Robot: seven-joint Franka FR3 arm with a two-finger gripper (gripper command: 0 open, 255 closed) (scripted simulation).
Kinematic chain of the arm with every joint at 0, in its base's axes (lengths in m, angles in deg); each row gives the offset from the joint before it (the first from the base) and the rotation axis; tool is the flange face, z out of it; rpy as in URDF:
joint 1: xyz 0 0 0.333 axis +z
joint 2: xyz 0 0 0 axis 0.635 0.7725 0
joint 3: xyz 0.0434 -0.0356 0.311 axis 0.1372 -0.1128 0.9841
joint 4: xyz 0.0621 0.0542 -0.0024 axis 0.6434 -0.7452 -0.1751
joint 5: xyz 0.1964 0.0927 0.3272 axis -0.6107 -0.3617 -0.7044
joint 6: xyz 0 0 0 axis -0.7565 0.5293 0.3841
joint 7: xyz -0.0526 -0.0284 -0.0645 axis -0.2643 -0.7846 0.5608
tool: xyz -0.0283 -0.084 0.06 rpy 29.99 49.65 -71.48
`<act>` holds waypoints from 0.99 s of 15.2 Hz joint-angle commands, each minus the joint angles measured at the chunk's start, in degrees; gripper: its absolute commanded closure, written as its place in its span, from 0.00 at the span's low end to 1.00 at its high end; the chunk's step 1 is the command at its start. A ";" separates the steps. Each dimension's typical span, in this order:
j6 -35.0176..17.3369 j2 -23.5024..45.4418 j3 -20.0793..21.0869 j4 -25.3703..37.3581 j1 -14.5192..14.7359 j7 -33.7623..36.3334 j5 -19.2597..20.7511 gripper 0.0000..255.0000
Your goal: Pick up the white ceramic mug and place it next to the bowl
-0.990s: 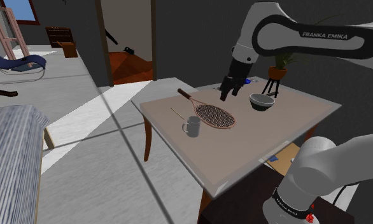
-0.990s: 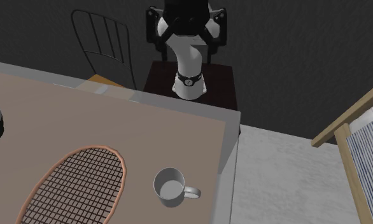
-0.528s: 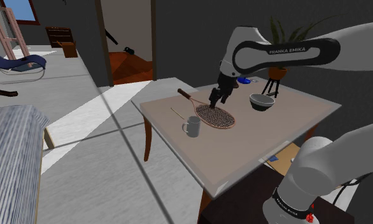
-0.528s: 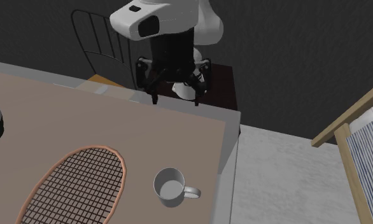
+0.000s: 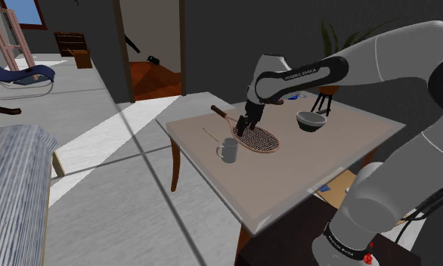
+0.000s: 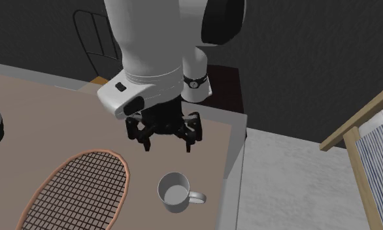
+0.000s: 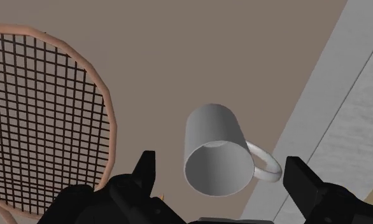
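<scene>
Mug [image 5: 227,150]: plain pale grey, upright, empty, mouth up. Sits on table [image 5: 303,166] close to its edge at shoulder view's left, w/ handle pointing toward that edge. Bowl [image 5: 311,120]: dark outside, pale inside, upright, near table's far edge, well apart from mug.

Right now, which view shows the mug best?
The wrist view: the mug is close, with rim, inside and handle all plain. The second exterior view looks down into it, handle visible. The shoulder view has it small and upright beside the racket.
</scene>
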 commanded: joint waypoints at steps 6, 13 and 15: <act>-9.71 15.28 -2.05 5.81 0.13 -5.86 -3.02 0.00; -14.25 19.25 -1.94 5.19 0.22 -6.73 -4.15 0.00; -15.37 20.22 -1.89 5.03 0.24 -6.94 -4.44 0.00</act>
